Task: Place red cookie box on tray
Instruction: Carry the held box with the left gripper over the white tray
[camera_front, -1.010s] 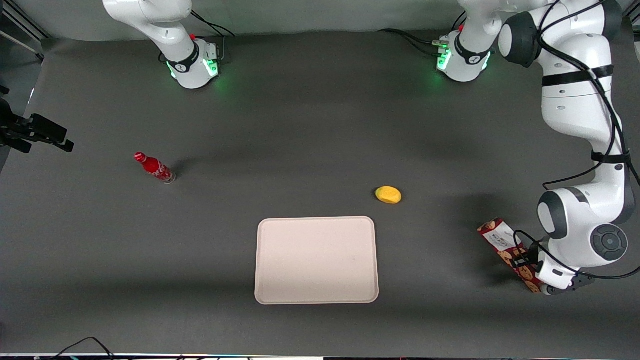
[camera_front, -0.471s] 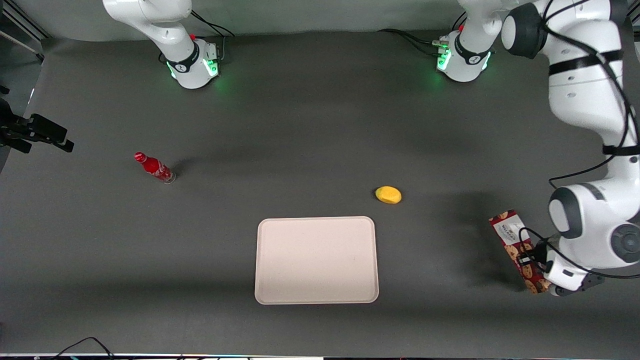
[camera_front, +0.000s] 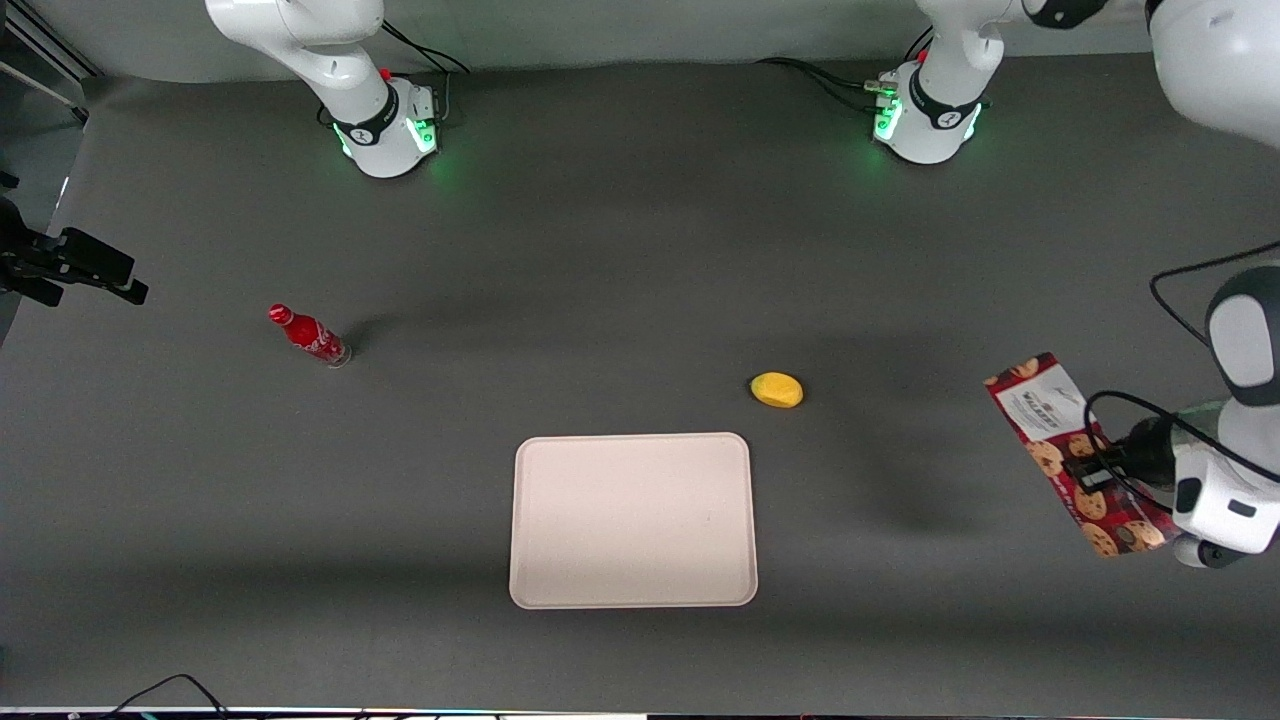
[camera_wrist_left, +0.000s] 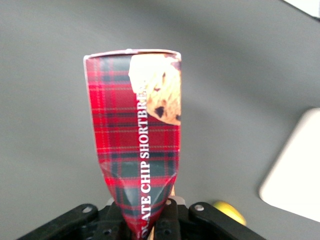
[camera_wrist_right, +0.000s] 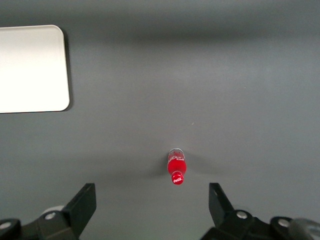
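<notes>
The red cookie box (camera_front: 1045, 425), a long dark-red package with cookie prints and a white label, hangs in the air at the working arm's end of the table. My left gripper (camera_front: 1092, 474) is shut on it near its middle. In the left wrist view the plaid box (camera_wrist_left: 137, 135) sticks out from between the jaws of the gripper (camera_wrist_left: 145, 220), which pinch it in. The pale cream tray (camera_front: 632, 520) lies flat on the table, well apart from the box and toward the parked arm's side of it; one corner of the tray (camera_wrist_left: 295, 175) shows in the left wrist view.
A yellow rounded object (camera_front: 777, 389) lies on the dark mat, a little farther from the front camera than the tray and between it and the box. A small red bottle (camera_front: 309, 336) stands toward the parked arm's end of the table.
The left gripper has risen with the cookie box in its grip, lifting it off the mat. The box's shadow now lies apart from it. Tray, yellow object and bottle have not moved.
</notes>
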